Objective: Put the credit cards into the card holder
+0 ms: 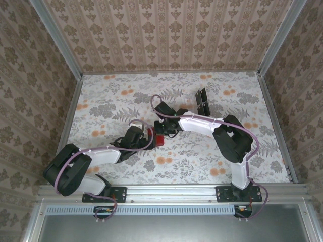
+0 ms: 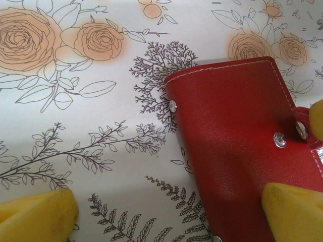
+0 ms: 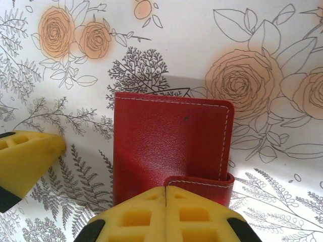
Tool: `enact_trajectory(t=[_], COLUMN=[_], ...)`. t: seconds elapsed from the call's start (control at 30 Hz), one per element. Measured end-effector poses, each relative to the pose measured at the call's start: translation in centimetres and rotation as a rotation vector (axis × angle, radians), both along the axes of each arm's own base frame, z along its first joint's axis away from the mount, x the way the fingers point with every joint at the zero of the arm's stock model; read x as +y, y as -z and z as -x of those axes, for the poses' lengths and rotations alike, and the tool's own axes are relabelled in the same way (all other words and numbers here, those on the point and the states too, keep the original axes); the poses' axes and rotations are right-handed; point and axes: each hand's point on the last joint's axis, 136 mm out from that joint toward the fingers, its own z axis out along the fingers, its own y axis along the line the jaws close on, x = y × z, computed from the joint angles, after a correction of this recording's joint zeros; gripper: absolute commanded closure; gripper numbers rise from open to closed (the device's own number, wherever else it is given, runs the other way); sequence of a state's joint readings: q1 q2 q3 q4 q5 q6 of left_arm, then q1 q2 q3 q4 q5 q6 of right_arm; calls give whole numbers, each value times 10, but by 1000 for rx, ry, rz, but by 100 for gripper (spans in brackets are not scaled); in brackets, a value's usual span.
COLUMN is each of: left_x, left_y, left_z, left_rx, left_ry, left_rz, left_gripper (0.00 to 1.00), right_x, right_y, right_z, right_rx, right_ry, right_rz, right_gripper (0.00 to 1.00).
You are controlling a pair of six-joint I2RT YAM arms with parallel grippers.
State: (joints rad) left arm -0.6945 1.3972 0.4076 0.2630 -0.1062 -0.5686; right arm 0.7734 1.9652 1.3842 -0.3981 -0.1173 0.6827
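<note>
Overhead view: a floral-printed counter (image 1: pixel 111 101) with the left arm (image 1: pixel 101 155) and right arm (image 1: pixel 202 123) meeting near its centre over the closed red card holder (image 1: pixel 159 141). The dark credit cards (image 1: pixel 201 94) sit towards the far side of the counter, well apart from the card holder and from the left arm. Whether they stand in anything cannot be made out.

Left wrist view: the left fingers (image 2: pixel 35 217) are spread wide, one yellow pad low on the left over bare counter, the other low on the right over the red cover. The card holder (image 2: pixel 237 131) lies flat and folded shut, part of it between the two pads. White stitching runs along its edge, and a metal snap stud (image 2: pixel 279 139) sits beside the clasp tab (image 2: pixel 305 128).

Right wrist view: the right fingers (image 3: pixel 136 217) are closed, their yellow pads pressed together, with the tips over the middle of the card holder (image 3: pixel 166 146), just beside the clasp tab (image 3: pixel 199 182). Whether the tab is pinched between the pads cannot be told. One pad of the left fingers (image 3: pixel 25 161) shows at the left, close to the cover's side.
</note>
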Motion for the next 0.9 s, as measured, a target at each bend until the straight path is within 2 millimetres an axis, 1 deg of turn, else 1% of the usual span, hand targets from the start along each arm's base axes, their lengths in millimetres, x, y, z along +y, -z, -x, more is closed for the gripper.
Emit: enact_trajectory(t=[0.33,0.9], left_x=[0,0], left_y=[0,0], left_z=[0,0], left_rx=[-1,-2], left_ry=[1,1], left_rz=[0,1], left_gripper=[1,1], right_x=[4,8], right_y=[9,15], right_z=[4,1], right_rx=[22,16], right_ry=[-12,9], right_rz=[-2,-26], right_gripper=[100,100])
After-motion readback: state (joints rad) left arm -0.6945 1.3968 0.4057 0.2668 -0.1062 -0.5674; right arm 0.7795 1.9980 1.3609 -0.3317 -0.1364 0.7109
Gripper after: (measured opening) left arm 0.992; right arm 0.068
